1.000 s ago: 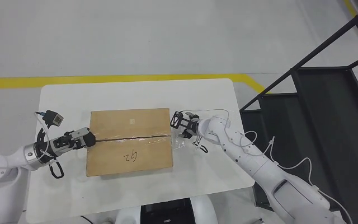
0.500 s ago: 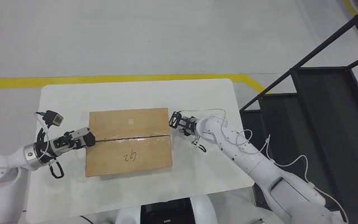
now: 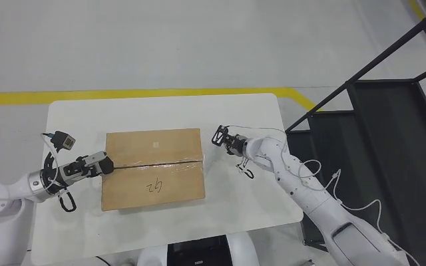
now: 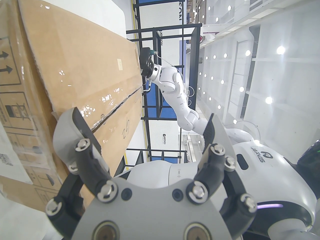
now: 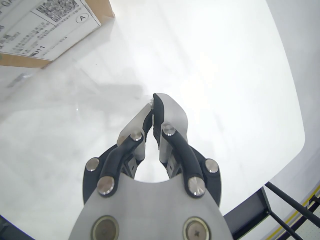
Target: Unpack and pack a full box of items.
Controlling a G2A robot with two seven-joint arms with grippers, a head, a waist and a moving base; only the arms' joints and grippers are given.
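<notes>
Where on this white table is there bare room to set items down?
Bare strips of the white table run along both long sides of the closed brown cardboard box. Its short ends are crowded: left gripper at one, right gripper opposite.

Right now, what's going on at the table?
The box sits on the white table with its flaps closed. The left gripper is at one end, fingers open, one against the box by the seam. The right gripper is just off the opposite end, fingers shut on what looks like clear tape running back to the box. Nothing is unpacked yet.
</notes>
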